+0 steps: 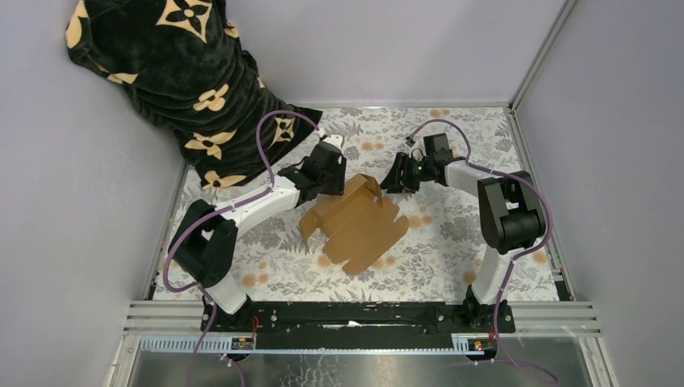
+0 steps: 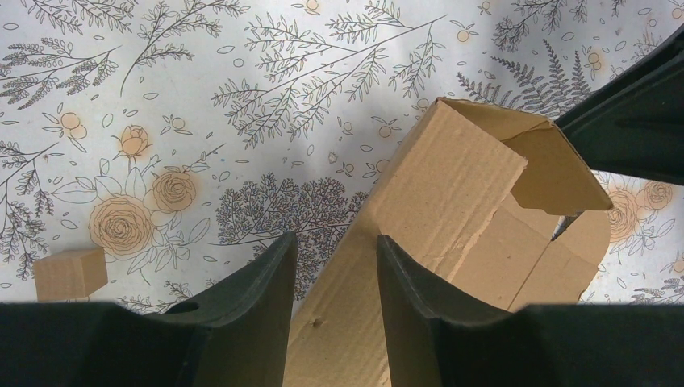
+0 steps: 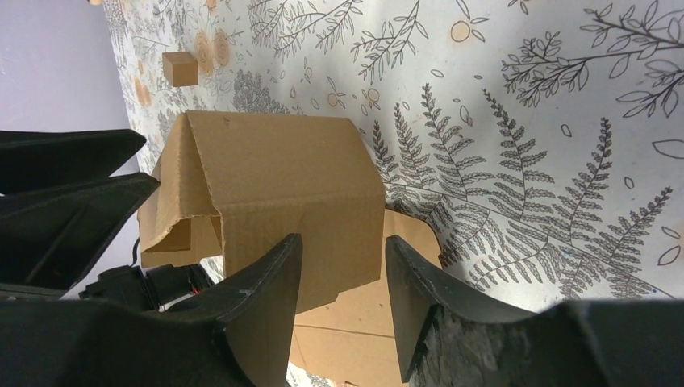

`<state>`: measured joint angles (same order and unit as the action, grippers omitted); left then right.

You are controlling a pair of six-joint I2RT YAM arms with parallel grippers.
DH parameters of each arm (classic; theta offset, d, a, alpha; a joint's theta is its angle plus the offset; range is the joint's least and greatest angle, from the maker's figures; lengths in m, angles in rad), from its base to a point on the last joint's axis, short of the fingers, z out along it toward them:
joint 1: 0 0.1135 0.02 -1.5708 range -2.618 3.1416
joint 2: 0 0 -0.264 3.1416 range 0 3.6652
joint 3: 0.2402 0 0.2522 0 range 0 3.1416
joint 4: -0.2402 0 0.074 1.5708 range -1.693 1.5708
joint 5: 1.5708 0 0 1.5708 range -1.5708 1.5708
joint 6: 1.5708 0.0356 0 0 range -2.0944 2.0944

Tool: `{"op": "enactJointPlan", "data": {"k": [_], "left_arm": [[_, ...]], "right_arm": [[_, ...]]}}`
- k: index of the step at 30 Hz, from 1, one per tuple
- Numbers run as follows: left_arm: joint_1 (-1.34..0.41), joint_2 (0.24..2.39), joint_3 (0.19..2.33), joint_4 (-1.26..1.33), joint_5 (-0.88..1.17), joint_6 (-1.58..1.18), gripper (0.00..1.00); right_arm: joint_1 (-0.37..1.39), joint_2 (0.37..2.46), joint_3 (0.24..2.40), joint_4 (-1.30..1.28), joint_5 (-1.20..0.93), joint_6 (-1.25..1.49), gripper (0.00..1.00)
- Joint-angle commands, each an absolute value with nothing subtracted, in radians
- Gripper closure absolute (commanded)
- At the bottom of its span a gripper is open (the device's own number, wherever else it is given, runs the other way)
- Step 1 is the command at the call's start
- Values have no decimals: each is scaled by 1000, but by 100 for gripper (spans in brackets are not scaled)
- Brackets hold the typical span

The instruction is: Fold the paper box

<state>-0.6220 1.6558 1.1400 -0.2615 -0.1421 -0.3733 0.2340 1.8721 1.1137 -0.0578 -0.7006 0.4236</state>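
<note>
Paper box half-folded on counter; left hand, right hand flank raised end, both half-open, empty, likely steadying walls for fold.

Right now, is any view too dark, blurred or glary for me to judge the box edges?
Top external: even light, sharp, box clear; reflections only on the metal strip at the bottom. Left wrist: box sharp, soft shadows on the cloth, fingers plain black. Right wrist: box sharp, cloth bright at the right but readable.
</note>
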Motion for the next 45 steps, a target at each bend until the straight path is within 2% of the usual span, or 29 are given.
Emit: {"op": "enactJointPlan", "data": {"k": [1,25,45], "left_arm": [[-637,1671,1149,-265,-139,-374,53],[-692,1722,1157,-261,-163,-357,53],[-645,1727,1150,-237,-73,-321,52]], "right_arm": [[243,1812,1087,23,-737,430,50],[283,1712,903,236,-711,287,49],[366,1802,949,324,-568,137,48]]}}
